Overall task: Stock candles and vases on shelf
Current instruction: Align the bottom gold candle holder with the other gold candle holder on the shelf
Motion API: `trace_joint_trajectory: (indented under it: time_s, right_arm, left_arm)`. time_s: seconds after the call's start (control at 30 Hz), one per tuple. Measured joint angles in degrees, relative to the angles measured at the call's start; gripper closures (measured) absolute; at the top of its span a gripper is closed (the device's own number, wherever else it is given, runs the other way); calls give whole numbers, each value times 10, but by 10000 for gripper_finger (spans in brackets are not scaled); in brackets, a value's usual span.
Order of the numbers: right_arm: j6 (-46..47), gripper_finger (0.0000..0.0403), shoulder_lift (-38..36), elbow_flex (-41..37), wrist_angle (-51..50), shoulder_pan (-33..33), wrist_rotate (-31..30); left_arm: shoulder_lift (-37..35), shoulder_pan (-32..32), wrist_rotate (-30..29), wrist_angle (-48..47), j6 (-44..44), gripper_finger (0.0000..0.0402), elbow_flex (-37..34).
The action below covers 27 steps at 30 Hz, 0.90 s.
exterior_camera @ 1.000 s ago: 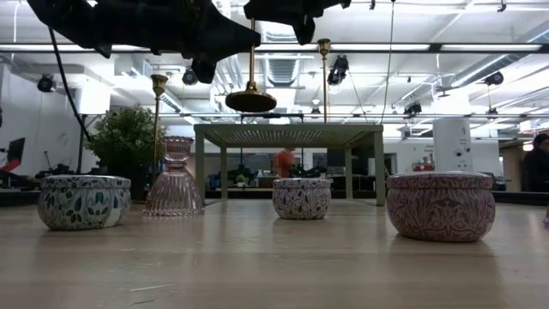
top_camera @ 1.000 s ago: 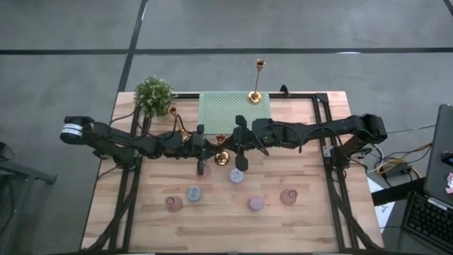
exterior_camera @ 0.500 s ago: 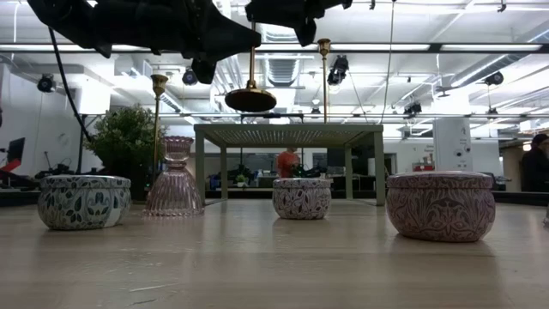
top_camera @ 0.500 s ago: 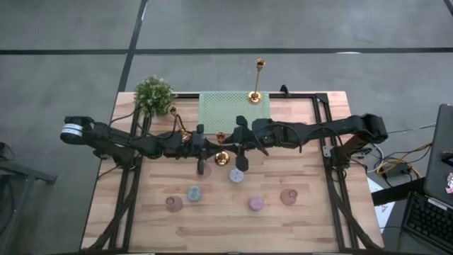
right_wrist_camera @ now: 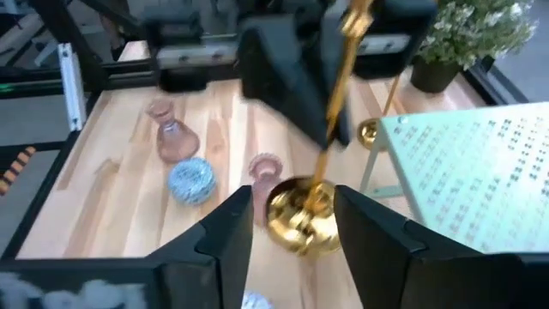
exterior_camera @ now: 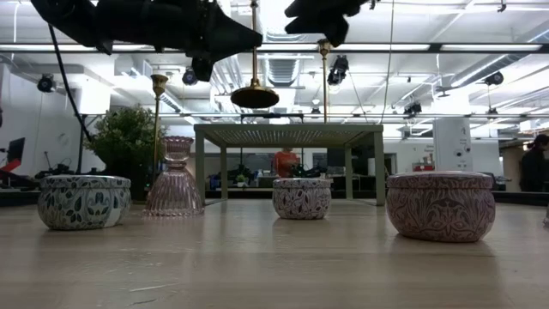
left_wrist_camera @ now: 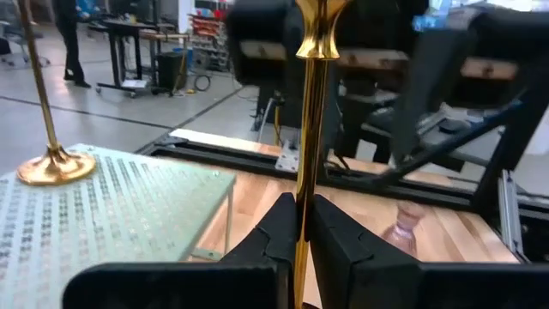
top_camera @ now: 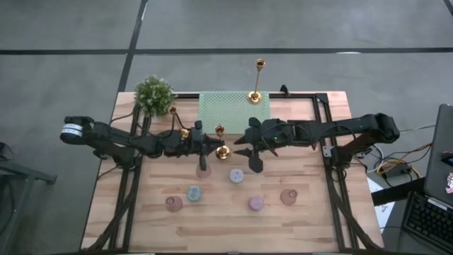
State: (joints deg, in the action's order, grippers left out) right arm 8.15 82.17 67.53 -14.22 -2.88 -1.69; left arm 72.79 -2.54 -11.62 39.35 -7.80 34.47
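My left gripper (top_camera: 209,145) is shut on a gold candlestick (exterior_camera: 255,93) held above the table's middle, just in front of the mint-green shelf (top_camera: 233,110). My right gripper (right_wrist_camera: 296,249) stands open a little to the candlestick's right, its fingers both to the right of the round base (right_wrist_camera: 300,216) without touching it. Three candles (top_camera: 236,175) (top_camera: 193,193) (top_camera: 255,204) sit flat on the wood. Pink vases (top_camera: 173,203) (top_camera: 288,196) (exterior_camera: 174,176) stand on their bases among them. My left gripper pinches the candlestick's thin stem (left_wrist_camera: 302,225) between its two fingers, below the top cup. The fingers come level from the table's left and lie across the stem. The candlestick hangs about upright, its base (exterior_camera: 255,96) lowest and clear of the table.
A second gold candlestick (top_camera: 255,95) stands on the shelf's far right corner. A third (top_camera: 182,132) stands left of the shelf, by a leafy potted plant (top_camera: 153,95) at the far left corner. A dark frame (top_camera: 325,113) rims the table.
My right gripper has drawn back from the candlestick toward the table's right edge. The candlestick has stayed in my left gripper, upright and clear of the table.
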Motion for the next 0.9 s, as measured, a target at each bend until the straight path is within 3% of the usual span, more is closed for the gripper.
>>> trace_joint_trajectory:
  time_s: [0.3, 0.9]
  right_arm:
    - [35, 226, -88, -126, 108, -31, 1]
    - [-5, 268, -210, -323, 279, -91, 0]
  left_arm:
    - [-1, 36, -4, -18, 0, 378, 35]
    - [0, 155, 1, -89, 8, 378, 101]
